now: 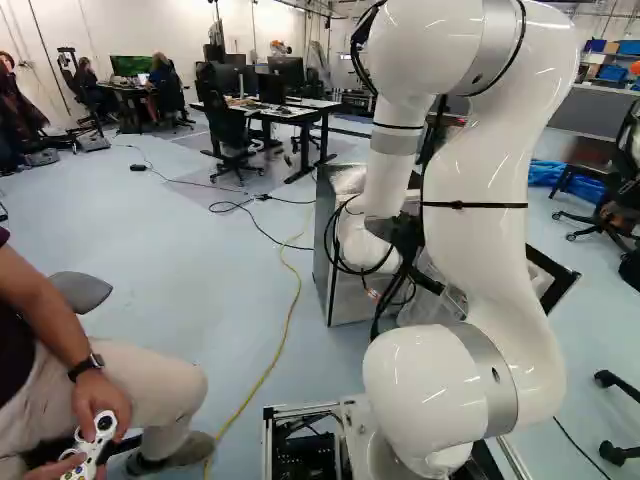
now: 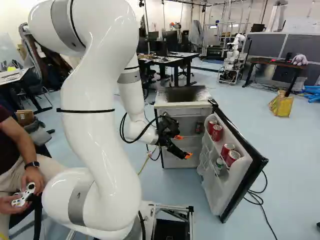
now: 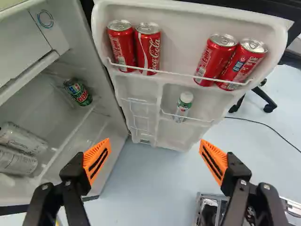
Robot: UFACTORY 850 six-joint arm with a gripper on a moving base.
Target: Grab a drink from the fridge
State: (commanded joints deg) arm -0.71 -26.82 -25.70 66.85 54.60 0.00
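Standing on pale blue floor (image 2: 200,215), left to right in the right base view: a cluttered desk (image 2: 162,60) behind; the tool (image 2: 183,146), fingers spread, before the fridge (image 2: 187,111); four red cans (image 3: 123,44) in its open door (image 2: 214,187); farther back, another robot (image 2: 232,57); a second desk (image 2: 272,62).

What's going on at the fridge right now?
The robot arm has its hand open and empty in front of the open fridge, so no drink is in its grip. Four red cans stand in the upper rack of the door, with a small white-capped bottle in the rack below. Inside the fridge are a green can and two silvery cans. Which drink it is going for, I can't tell.
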